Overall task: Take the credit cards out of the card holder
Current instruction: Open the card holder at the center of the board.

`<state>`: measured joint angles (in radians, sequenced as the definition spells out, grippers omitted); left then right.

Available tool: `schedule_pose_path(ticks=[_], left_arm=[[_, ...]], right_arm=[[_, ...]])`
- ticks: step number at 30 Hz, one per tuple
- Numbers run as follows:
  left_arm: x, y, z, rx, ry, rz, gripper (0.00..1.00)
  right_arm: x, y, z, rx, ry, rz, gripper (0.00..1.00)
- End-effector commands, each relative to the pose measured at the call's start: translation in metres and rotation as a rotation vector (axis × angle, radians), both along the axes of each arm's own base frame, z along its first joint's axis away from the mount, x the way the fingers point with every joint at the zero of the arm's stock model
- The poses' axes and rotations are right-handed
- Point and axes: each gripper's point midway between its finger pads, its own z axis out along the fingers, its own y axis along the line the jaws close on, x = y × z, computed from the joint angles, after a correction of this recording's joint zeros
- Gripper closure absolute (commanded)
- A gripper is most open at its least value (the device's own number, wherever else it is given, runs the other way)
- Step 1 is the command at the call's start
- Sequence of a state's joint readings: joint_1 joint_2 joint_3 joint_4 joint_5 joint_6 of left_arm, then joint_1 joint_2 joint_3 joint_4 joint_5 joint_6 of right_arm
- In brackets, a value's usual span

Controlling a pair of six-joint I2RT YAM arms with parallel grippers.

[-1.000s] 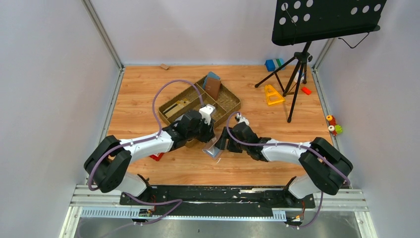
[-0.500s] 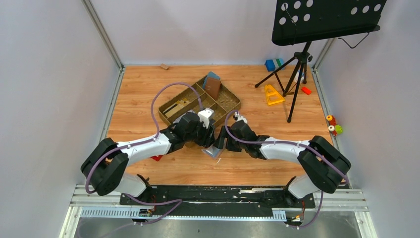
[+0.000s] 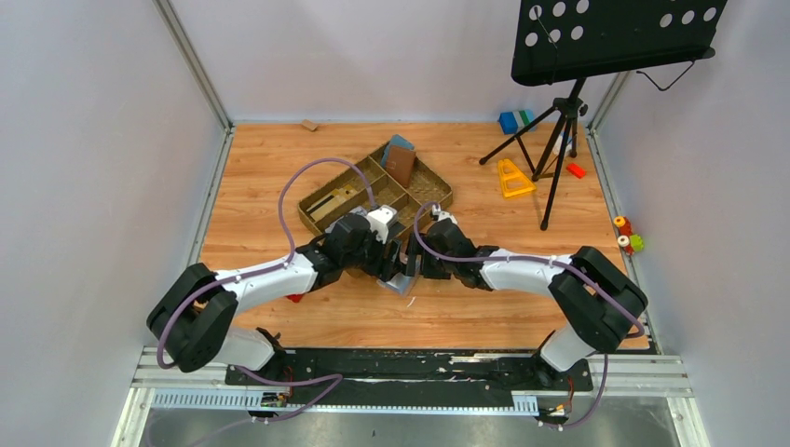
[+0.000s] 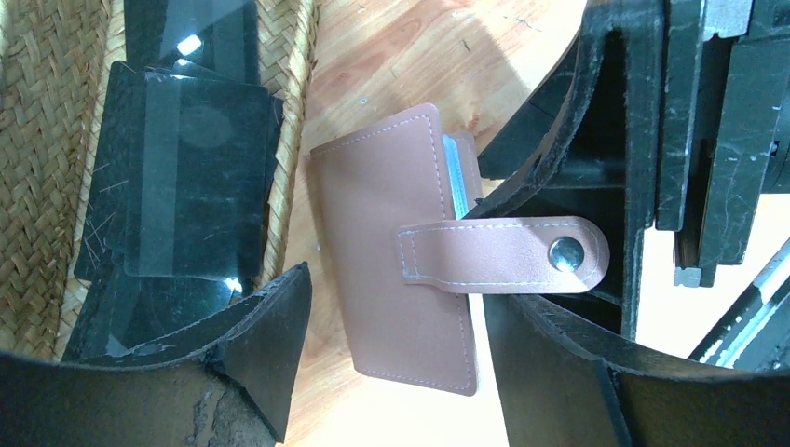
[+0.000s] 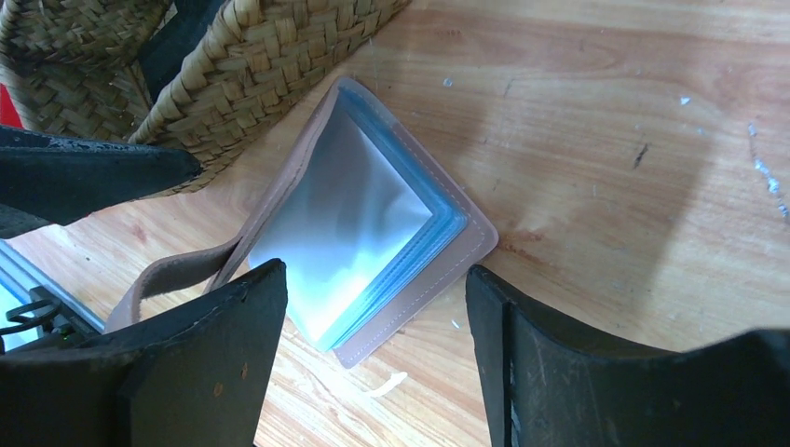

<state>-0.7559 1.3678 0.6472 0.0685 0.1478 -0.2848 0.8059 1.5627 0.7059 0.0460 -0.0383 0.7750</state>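
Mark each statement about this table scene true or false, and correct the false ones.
1. The card holder lies on the wooden table beside the woven tray. True.
2. Its closing tab is snapped shut. False: the tab is loose and the card holder lies open, its clear sleeves showing.
3. Dark cards lie in the woven tray. True.
4. The left gripper and the right gripper are both shut. False: both stand open over the card holder.
5. The music stand is at the left side of the table. False: it stands at the far right.
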Motion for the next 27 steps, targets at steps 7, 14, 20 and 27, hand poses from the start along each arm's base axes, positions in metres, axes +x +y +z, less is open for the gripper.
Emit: schedule_pose_path(ticks=[7,14,20,27], left_arm=[[-0.008,-0.013,0.004,-0.037,-0.008,-0.066,0.25],[-0.015,-0.008,0.004,-0.037,-0.006,-0.079,0.24],[-0.017,-0.001,0.011,-0.033,-0.018,-0.056,0.24],[-0.019,0.006,0.019,-0.046,-0.027,-0.025,0.24]], right_arm=[[0.008,0.020,0.024,0.060,-0.054,0.037,0.26],[0.011,0.018,0.038,0.050,-0.082,0.036,0.26],[0.013,0.019,0.037,0.045,-0.077,0.037,0.26],[0.017,0.018,0.041,0.042,-0.084,0.030,0.26]])
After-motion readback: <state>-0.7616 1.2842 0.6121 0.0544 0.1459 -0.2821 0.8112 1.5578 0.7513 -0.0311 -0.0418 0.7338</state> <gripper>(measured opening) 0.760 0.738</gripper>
